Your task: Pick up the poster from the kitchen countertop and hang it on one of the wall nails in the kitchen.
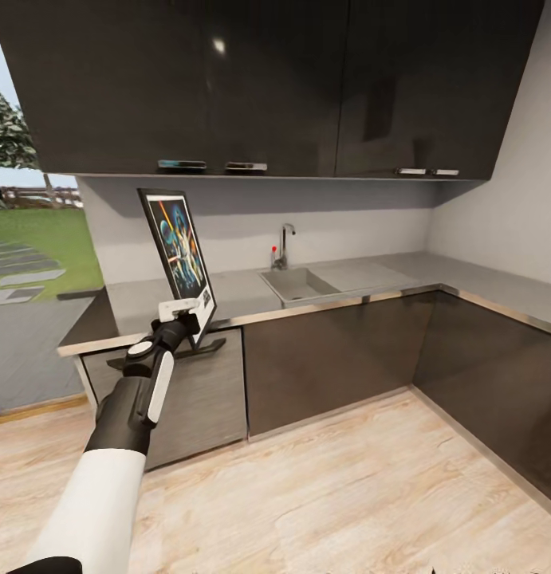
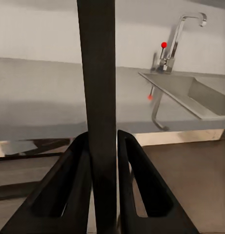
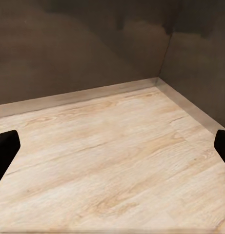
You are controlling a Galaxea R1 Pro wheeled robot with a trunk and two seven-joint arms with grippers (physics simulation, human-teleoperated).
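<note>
The poster point(image 1: 178, 247), black-framed with colourful figures on dark blue, stands upright and slightly tilted above the front edge of the kitchen countertop point(image 1: 243, 291). My left gripper point(image 1: 186, 312) is shut on its side edge, near the bottom. In the left wrist view the poster point(image 2: 96, 73) appears edge-on as a dark vertical bar clamped between the two black fingers point(image 2: 68, 190), with the steel countertop point(image 2: 39, 102) behind it. My right gripper point(image 3: 114, 146) is open over the wooden floor, its fingertips far apart with nothing between them. The wall nails are out of view.
A sink point(image 1: 295, 285) with a tap point(image 1: 285, 243) is set in the worktop right of the poster. Dark upper cabinets point(image 1: 267, 80) hang overhead. Lower cabinets point(image 1: 331, 359) run along the back and right. Light wood floor point(image 1: 323, 494) lies in front, with an outdoor lawn point(image 1: 44, 239) at the left.
</note>
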